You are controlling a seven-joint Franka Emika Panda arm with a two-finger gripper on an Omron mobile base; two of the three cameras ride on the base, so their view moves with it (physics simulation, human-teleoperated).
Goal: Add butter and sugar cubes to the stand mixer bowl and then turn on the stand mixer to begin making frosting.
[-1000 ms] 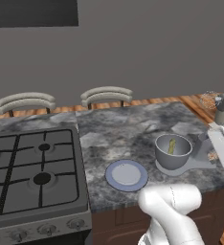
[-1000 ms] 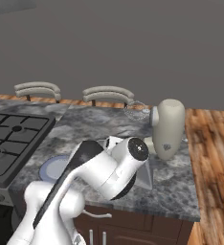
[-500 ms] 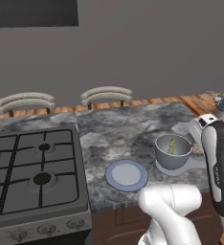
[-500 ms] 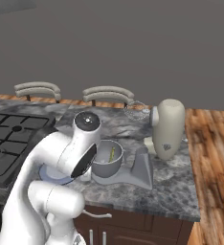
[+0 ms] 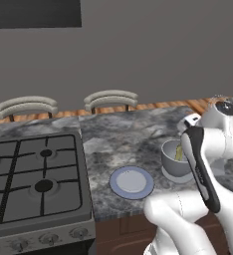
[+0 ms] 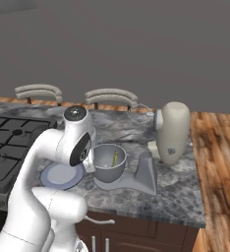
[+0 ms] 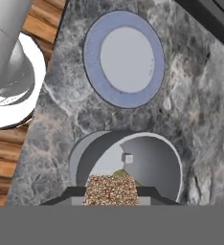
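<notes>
The grey stand mixer bowl [image 7: 133,162] lies right below my gripper [image 7: 115,191], which is shut on a speckled brownish sugar cube [image 7: 115,189]. A small pale sugar cube [image 7: 128,158] and the yellow butter [image 7: 126,173] lie inside the bowl. From the right base, the bowl [image 6: 109,162] sits on the grey base of the stand mixer [image 6: 172,132], its cream head tilted back, with the butter [image 6: 115,158] leaning inside. My white arm crosses in front of the bowl [image 5: 174,160] in the left base view.
A flat blue-rimmed plate [image 5: 131,181] lies on the marble counter between the bowl and the gas stove [image 5: 34,179]. Two chair backs [image 5: 111,98] stand behind the counter. The counter's edge and a wooden floor [image 6: 220,162] are to the right of the mixer.
My arm has swung up and across: its elbow now stands to the left of the bowl in the right base view. Bowl, plate and mixer have stayed put.
</notes>
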